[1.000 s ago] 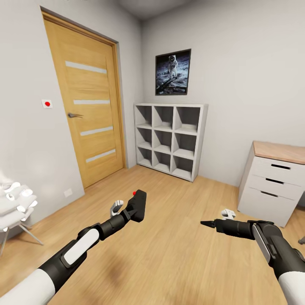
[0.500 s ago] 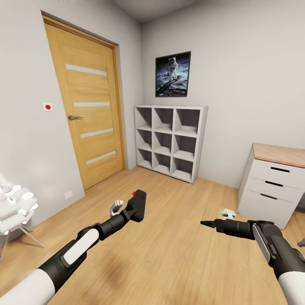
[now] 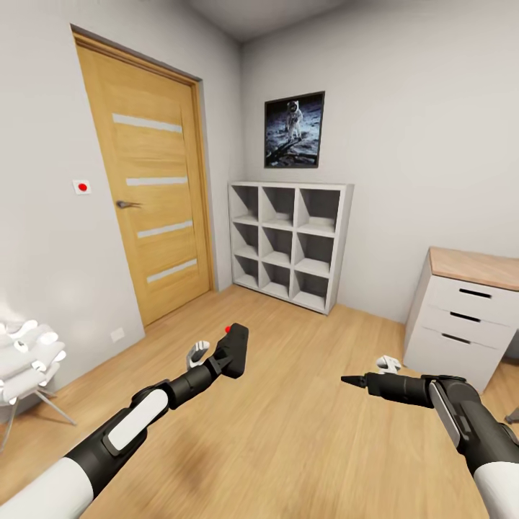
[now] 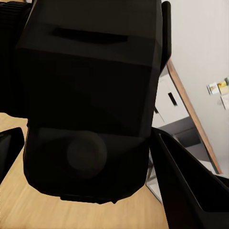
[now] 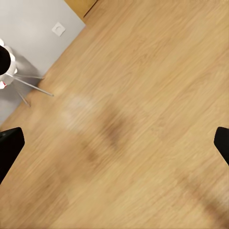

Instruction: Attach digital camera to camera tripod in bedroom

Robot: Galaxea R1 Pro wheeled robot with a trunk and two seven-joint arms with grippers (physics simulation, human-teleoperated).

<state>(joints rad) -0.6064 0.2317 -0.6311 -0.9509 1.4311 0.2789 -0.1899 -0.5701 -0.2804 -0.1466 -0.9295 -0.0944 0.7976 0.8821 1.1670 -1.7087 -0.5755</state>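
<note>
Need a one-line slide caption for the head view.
Left tool holds small black red-buttoned digital camera above light wood floor, facing white cube shelves.

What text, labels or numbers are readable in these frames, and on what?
None readable.
The framed astronaut picture: image only, no caption.
The small wall plate with a red dot: no lettering.
The digital camera, held in the left gripper: no visible brand.
Colored items on the wall: too blurred to read.

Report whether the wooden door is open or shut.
Shut. The wooden door sits flush inside its frame in the head view, with no gap at either edge and nothing visible beyond it.
</note>
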